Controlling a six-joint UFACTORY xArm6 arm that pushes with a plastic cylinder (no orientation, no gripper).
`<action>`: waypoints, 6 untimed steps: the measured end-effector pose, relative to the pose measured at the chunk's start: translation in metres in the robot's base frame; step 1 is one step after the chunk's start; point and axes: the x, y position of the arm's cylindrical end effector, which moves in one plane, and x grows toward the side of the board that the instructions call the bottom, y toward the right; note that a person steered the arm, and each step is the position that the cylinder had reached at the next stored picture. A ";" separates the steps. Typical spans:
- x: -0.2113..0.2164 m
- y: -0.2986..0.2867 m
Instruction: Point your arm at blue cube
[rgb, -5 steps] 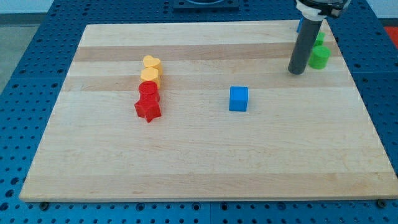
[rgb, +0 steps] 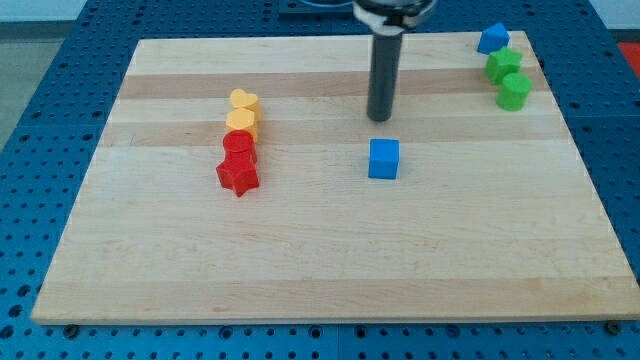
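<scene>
The blue cube (rgb: 383, 159) sits near the middle of the wooden board (rgb: 320, 260). My tip (rgb: 379, 117) stands just above the cube in the view, a short gap away and not touching it. The dark rod rises from it to the view's top edge.
Two yellow blocks (rgb: 243, 110) and below them a red cylinder (rgb: 239, 147) and a red star (rgb: 238, 176) form a column at the left. At the top right are a second blue block (rgb: 492, 39) and two green blocks (rgb: 508, 78). Blue perforated table surrounds the board.
My tip has moved left across the board, from beside the green blocks at the top right to just above the blue cube. No block has moved.
</scene>
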 end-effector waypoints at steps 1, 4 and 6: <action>0.025 -0.032; 0.068 -0.044; 0.078 0.008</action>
